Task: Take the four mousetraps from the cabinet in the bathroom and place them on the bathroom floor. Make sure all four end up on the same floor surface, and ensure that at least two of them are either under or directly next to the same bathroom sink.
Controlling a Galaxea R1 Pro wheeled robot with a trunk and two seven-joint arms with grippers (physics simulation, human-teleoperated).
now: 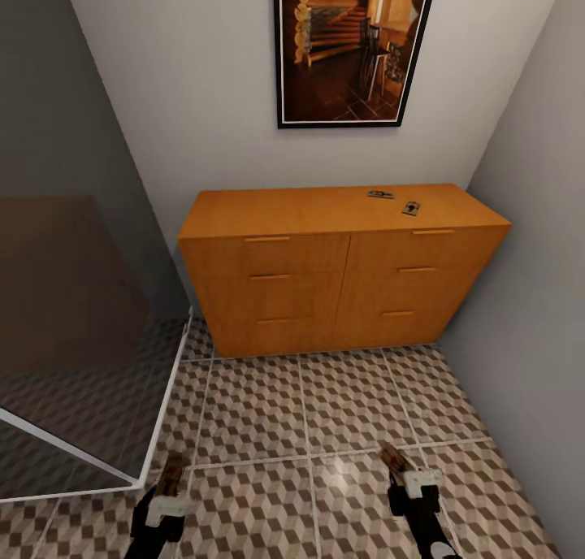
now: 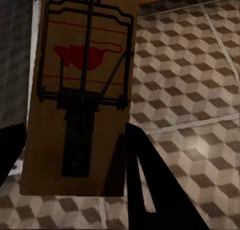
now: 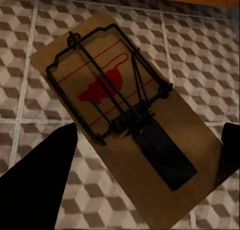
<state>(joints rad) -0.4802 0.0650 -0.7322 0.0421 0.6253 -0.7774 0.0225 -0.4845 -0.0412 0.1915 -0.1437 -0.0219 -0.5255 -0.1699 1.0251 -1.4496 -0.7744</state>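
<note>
**Two traps in hand, two on the cabinet**

Nearest the camera, well in front of the cabinet (image 1: 341,275): left gripper (image 1: 169,482) closing on a mousetrap (image 2: 82,94), black fingers (image 2: 155,185) pressing the board's edges, red spot and wire spring facing the wrist camera. Likewise holding a second mousetrap (image 3: 127,120) in the right gripper (image 1: 402,465), dark fingers (image 3: 37,180) flanking the tan board. Both hovering over the bathroom floor (image 1: 325,405), cube-patterned tiles running up to the cabinet's base. Standing left of the cabinet, a glass shower screen (image 1: 81,340). Lying on the cabinet's top toward its right end, two more mousetraps (image 1: 379,194) (image 1: 411,209), near each other but apart. Hanging on the wall above the cabinet, a framed picture (image 1: 353,47).
</note>
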